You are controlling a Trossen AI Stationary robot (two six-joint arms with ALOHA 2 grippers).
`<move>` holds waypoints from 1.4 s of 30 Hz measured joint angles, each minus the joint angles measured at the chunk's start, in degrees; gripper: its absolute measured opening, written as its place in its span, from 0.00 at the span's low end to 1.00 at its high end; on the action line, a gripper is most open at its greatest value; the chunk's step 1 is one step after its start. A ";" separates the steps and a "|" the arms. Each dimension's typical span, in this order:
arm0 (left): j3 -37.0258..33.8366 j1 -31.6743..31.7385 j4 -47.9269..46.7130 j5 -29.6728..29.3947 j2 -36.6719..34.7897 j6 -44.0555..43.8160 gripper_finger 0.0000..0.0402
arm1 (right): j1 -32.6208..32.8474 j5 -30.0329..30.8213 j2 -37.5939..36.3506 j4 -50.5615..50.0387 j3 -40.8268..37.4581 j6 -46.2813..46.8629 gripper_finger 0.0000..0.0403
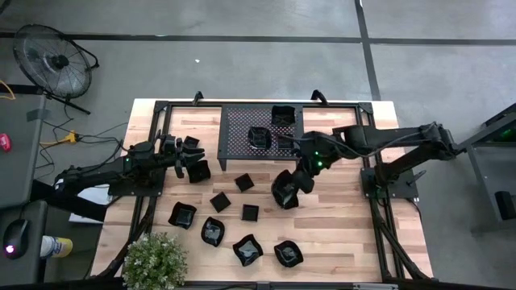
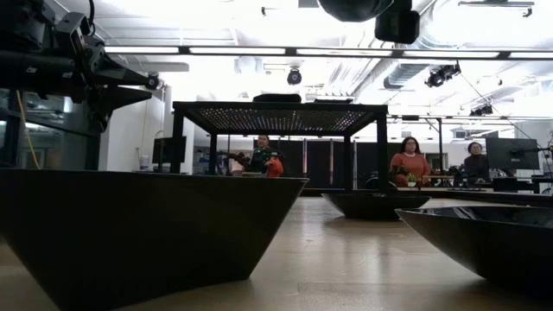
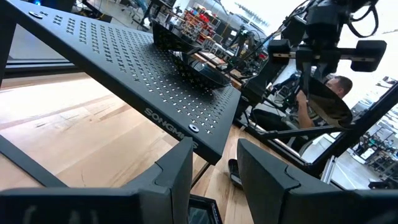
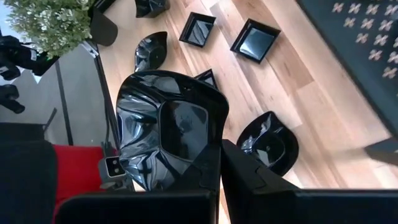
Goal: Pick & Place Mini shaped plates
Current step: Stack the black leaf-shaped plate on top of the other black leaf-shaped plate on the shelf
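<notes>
Nearest the right wrist camera, a glossy black wavy-rimmed plate fills the view, pinched by its rim between the right gripper's two dark fingers, which are clenched on it. Seen from above, that right gripper hangs over the middle of the wooden table, and the held plate dangles edge-up just on the near side of the black perforated rack.

The rack lies directly on the far side of this gripper, close by. Two plates already sit on its top: one in the middle and one toward the far right corner. Judging from this, the coming move turns on carrying the held plate a short way farther from the viewer and up onto the rack, and the right arm is the nearer one for it.

The left gripper is at the rack's left end, its fingers partly open and holding nothing.

The remaining plates lie scattered on the near half of the table, among them a small square one and a wavy one. A potted plant stands at the near left corner.
</notes>
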 joint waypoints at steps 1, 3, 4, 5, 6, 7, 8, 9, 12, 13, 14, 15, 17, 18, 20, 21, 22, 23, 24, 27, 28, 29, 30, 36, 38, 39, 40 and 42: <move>0.00 0.00 0.00 0.00 0.01 -0.02 0.31 | -0.76 -0.57 0.00 0.00 0.00 -0.73 0.00; -0.02 -0.01 0.00 -0.01 0.00 -0.01 0.31 | -2.58 -2.38 0.00 0.00 0.00 -2.54 0.00; 0.00 -0.01 0.00 0.00 0.01 -0.01 0.31 | -3.50 -3.31 0.00 0.02 0.00 -3.43 0.00; 0.00 -0.01 0.00 0.00 0.01 -0.01 0.31 | -4.38 -4.12 0.00 0.05 0.00 -4.38 0.00; 0.00 -0.02 0.02 -0.02 0.00 0.00 0.31 | -5.29 -4.77 0.00 0.14 0.00 -5.33 0.00; 0.00 -0.02 0.00 -0.02 0.02 -0.02 0.31 | -6.19 -5.35 0.00 0.37 0.00 -6.29 0.00; 0.00 -0.01 0.00 0.00 0.00 -0.01 0.31 | -7.14 -6.36 0.00 0.75 0.00 -7.23 0.00; 0.00 0.00 0.00 -0.02 0.00 -0.02 0.31 | -8.13 -7.18 0.00 1.21 0.00 -8.07 0.00; 0.00 -0.02 0.00 0.00 0.00 0.00 0.31 | -10.89 -9.40 0.00 1.88 0.00 -10.34 0.00; 0.00 0.00 0.00 0.00 0.00 -0.01 0.31 | -11.70 -10.04 0.00 2.07 0.00 -11.09 0.00; 0.00 -0.02 0.00 0.00 0.00 0.00 0.31 | -12.45 -10.64 0.01 2.32 0.00 -11.94 0.00; -0.02 -0.02 0.00 0.00 0.00 -0.02 0.31 | -13.15 -11.33 0.10 2.53 0.00 -12.75 0.00; -0.01 0.00 0.00 0.00 0.00 0.00 0.31 | -14.25 -12.89 0.72 3.35 0.00 -14.34 0.00; 0.00 -0.01 0.00 -0.02 0.02 0.00 0.31 | -14.72 -13.19 1.11 3.93 0.00 -14.99 0.00; 0.00 -0.02 0.00 -0.01 0.00 -0.01 0.31 | -15.49 -13.92 2.33 5.59 0.00 -16.26 0.00; 0.00 0.00 0.00 0.00 0.02 0.00 0.31 | -15.93 -14.60 2.95 6.70 0.00 -16.77 0.00; 0.00 -0.01 0.00 -0.01 0.01 -0.01 0.31 | -16.28 -15.33 3.80 8.10 0.00 -17.11 0.00; 0.00 0.00 0.00 -0.02 0.00 0.00 0.31 | -16.58 -16.10 4.52 9.58 0.00 -17.23 0.00; -0.01 0.00 0.00 -0.01 0.01 0.00 0.31 | -16.87 -16.48 5.31 10.86 0.00 -17.33 0.00; -0.01 0.00 0.00 0.00 0.00 0.00 0.31 | -17.54 -16.66 7.28 12.36 0.00 -17.56 0.00; 0.00 -0.02 0.00 -0.01 0.00 -0.01 0.31 | -17.68 -16.65 7.72 12.49 0.00 -17.93 0.00; -0.01 -0.01 0.00 0.00 0.00 0.00 0.31 | -17.91 -16.66 7.99 12.82 0.00 -18.20 0.00; -0.02 -0.01 0.00 -0.01 0.00 -0.01 0.31 | -18.07 -16.68 8.12 13.06 0.00 -18.38 0.00; 0.00 -0.01 0.00 -0.01 0.00 -0.01 0.31 | -19.79 -16.82 8.22 15.31 0.13 -18.40 0.00; -0.01 -0.02 0.00 0.00 0.00 0.00 0.31 | -20.23 -16.81 8.50 15.37 1.61 -18.69 0.00; -0.02 -0.01 0.00 0.00 0.01 0.00 0.31 | -20.36 -16.73 8.94 15.36 2.79 -19.06 0.00; 0.00 0.00 0.00 -0.01 0.00 0.00 0.31 | -20.63 -16.65 9.32 15.02 4.28 -19.66 0.00; -0.01 -0.01 0.00 -0.01 0.01 -0.01 0.31 | -20.97 -16.36 10.36 12.74 7.70 -20.84 0.00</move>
